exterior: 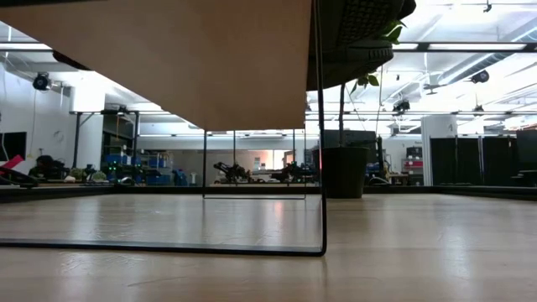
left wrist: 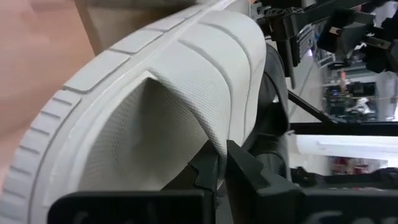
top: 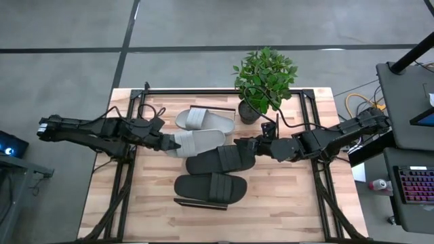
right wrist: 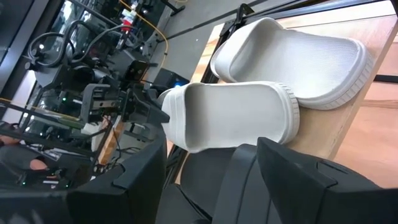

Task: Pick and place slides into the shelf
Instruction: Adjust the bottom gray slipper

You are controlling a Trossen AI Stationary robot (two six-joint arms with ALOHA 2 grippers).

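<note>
Two pale grey slides show in the high view. One [top: 205, 119] lies flat on the shelf's plank [right wrist: 348, 124]. My left gripper [top: 173, 144] is shut on the other [top: 202, 142], which lies just nearer. A black slide [top: 220, 160] lies slantwise, its end sticking out past the shelf's right edge, and my right gripper [top: 247, 145] is around that end. The low view shows its sole [exterior: 361, 33] from below, beside the plank's underside [exterior: 168, 59]. The second black slide [top: 210, 188] lies flat at the shelf's near end. My left gripper [left wrist: 221, 168] pinches the edge of the grey slide's strap on the side toward the table's left, one finger on the footbed side and one outside. The fingers come in level from the left. Whether the slide is lifted off the plank, I cannot tell. My right gripper [right wrist: 211, 186] has the black slide's right end [right wrist: 202, 183] between its two widely spread fingers [right wrist: 143, 180], coming in level from the table's right. The slide fills the gap between them. That end hangs past the shelf's edge; the rest lies over the plank.
A potted plant [top: 264, 78] stands at the table's far edge, right of the shelf; its pot [exterior: 344, 172] shows in the low view. The shelf's thin dark end rail [exterior: 321, 126] stands on the tabletop. Bare tabletop lies left and right of the shelf.
</note>
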